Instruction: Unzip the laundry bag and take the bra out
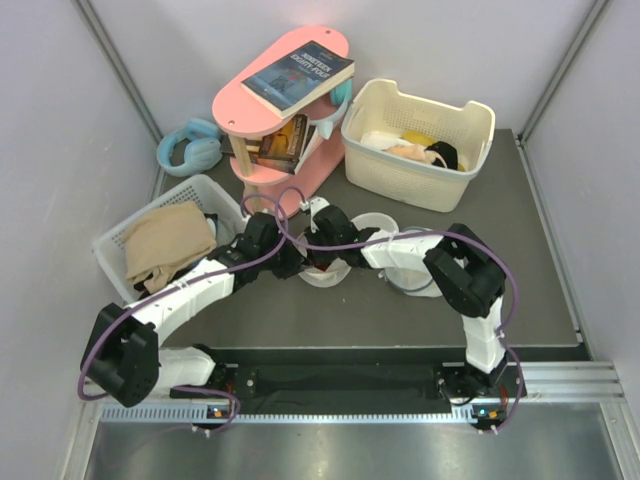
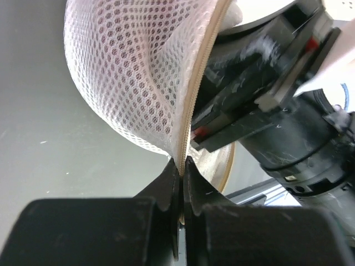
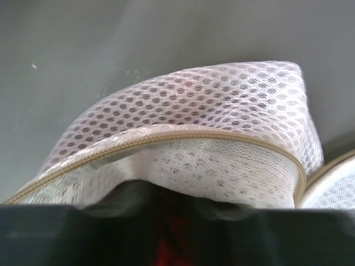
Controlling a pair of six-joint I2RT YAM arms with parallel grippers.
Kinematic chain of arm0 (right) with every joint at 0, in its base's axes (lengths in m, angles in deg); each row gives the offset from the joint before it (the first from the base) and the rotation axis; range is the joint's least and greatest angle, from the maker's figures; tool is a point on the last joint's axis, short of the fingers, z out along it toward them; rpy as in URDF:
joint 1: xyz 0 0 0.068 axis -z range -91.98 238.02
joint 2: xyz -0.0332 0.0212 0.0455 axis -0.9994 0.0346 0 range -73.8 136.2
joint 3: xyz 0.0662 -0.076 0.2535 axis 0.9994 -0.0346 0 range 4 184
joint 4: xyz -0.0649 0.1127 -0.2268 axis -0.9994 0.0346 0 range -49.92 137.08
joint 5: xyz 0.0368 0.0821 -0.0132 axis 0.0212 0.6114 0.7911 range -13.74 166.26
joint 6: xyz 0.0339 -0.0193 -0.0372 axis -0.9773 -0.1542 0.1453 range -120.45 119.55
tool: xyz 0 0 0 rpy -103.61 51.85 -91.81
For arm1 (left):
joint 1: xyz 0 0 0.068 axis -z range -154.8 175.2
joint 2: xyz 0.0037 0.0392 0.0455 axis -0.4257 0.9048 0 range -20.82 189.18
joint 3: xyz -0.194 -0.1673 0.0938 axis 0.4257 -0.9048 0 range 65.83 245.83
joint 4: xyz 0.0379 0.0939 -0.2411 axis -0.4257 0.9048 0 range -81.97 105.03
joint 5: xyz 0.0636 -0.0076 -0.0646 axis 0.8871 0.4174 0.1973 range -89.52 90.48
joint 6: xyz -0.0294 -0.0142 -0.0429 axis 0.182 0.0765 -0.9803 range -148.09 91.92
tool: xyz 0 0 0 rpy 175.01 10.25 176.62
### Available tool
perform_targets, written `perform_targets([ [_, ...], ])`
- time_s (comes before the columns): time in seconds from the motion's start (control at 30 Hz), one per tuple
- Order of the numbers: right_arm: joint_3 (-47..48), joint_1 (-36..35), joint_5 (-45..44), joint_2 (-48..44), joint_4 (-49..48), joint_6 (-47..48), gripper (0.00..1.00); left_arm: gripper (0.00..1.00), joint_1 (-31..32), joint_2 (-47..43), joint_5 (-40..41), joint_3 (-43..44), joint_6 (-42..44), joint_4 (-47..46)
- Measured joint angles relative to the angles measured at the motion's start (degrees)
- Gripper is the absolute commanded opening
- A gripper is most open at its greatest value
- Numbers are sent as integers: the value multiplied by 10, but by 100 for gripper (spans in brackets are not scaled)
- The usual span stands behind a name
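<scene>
The laundry bag [image 1: 325,272] lies mid-table between both arms, its cream mesh [image 2: 133,83] pulled up off the table. My left gripper [image 2: 182,166] is shut on the bag's beige zipper edge [image 2: 191,111], and in the top view it [image 1: 303,262] sits at the bag's left. In the right wrist view the bag's mesh flap [image 3: 222,111] arches over the opening. My right gripper [image 3: 173,221] reaches in under that flap, and a strip of the dark red bra [image 3: 172,246] shows pinched between its dark fingers. The bra's other parts are hidden inside.
A cream basket [image 1: 470,125] with clothes stands at the back right. A pink shelf [image 1: 300,165] with books is at the back centre, blue headphones [image 1: 190,145] beside it. A white basket [image 1: 215,195] holding tan cloth sits left. Another round white bag [image 1: 378,222] lies partly under the right arm.
</scene>
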Motion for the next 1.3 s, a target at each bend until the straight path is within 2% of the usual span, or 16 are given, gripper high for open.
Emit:
perform_targets([
  [0.03,0,-1,-5,2,-2,-2,0,0,1,0,-4,0,-1,-3],
  [0.27,-20,8,15,-21,-5,-13,0,0,1,0,-4,0,-2,-2],
  [0.5,-78,52,79,-159,-4,-34,0,0,-5,0,22,2,-3,25],
  [0.67,-85,78,121,-230,-8,-49,0,0,-8,5,26,14,-2,32],
  [1.03,-116,108,198,-304,4,-78,0,0,-15,18,26,26,-1,43],
  [1.3,-138,111,261,-309,-17,-92,0,0,-31,40,25,43,7,45],
])
